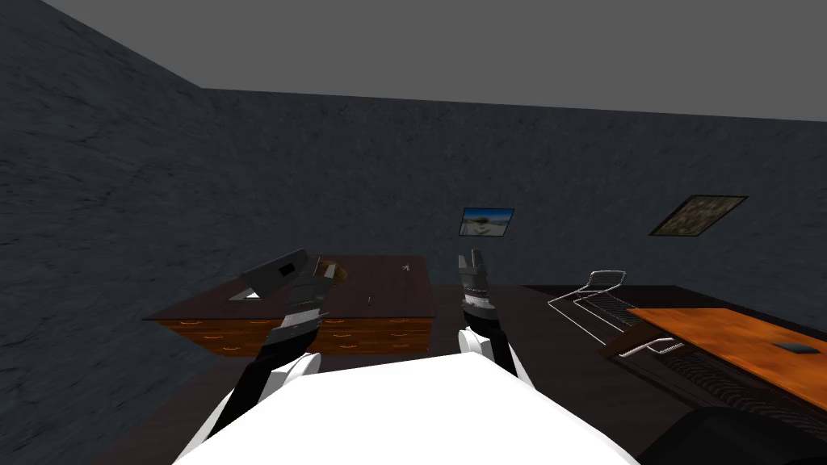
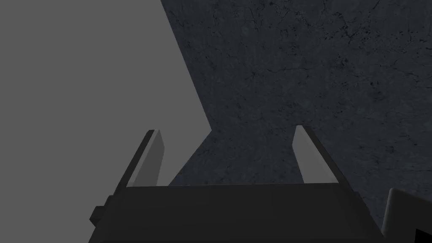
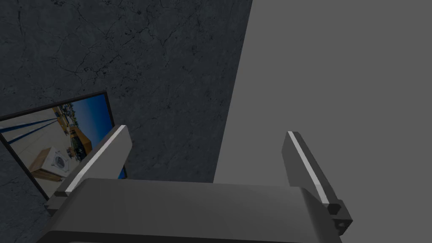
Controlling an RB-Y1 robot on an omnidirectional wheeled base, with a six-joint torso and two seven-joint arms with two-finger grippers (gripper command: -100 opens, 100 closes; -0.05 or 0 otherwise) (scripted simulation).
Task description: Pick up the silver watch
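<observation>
The desk (image 1: pixel 404 292) must be approached: the watch (image 1: pixel 406 266) lies at its far edge. Left gripper (image 2: pixel 225 130) and right gripper (image 3: pixel 206 131) are spread.

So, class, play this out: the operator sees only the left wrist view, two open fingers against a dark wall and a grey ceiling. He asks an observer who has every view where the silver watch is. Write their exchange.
Operator: Where is the watch?
Observer: In the head view a small pale thing, likely the silver watch, lies on a dark desk ahead, near its far right corner.
Operator: Anything else on that desk?
Observer: An open grey laptop stands at its left end.
Operator: And the other arm?
Observer: The right gripper is raised short of the desk; its wrist view shows its fingers open with nothing between them.
</observation>
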